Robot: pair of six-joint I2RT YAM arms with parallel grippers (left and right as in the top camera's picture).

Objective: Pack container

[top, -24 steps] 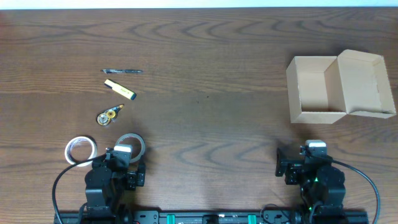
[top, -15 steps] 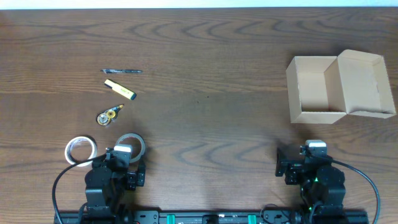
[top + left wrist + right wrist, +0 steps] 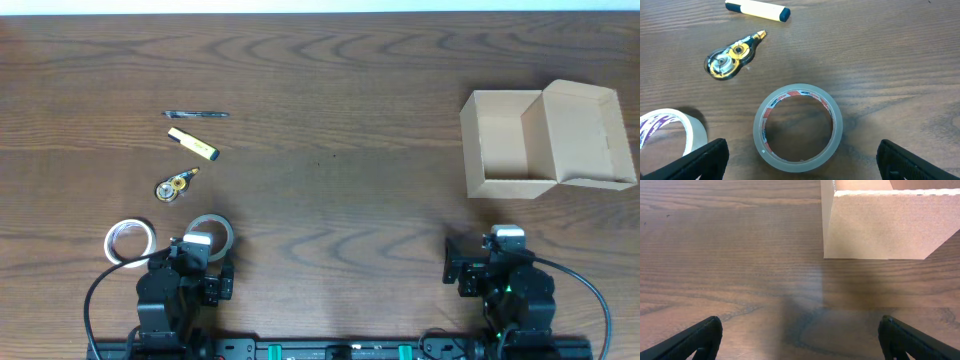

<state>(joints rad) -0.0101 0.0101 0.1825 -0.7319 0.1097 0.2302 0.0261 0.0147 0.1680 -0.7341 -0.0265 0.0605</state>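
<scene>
The container point(image 3: 510, 186) is a tan cardboard box at the right side of the table, its flap lid point(image 3: 587, 134) folded open to the right and its inside empty. Its front wall point(image 3: 885, 226) fills the top right of the right wrist view. My right gripper point(image 3: 497, 266) point(image 3: 800, 339) rests open just in front of it, nothing between its fingers. At the near left edge my left gripper point(image 3: 196, 264) point(image 3: 800, 159) is also open. A clear tape roll point(image 3: 229, 233) point(image 3: 838, 125) lies flat right ahead of its jaws, untouched.
A white tape roll point(image 3: 112, 241) point(image 3: 696, 134) lies left of the clear one. Further out on the left are a correction-tape dispenser point(image 3: 174, 186) point(image 3: 729, 60), a yellow highlighter point(image 3: 193, 144) point(image 3: 757, 10) and a thin pen point(image 3: 197, 115).
</scene>
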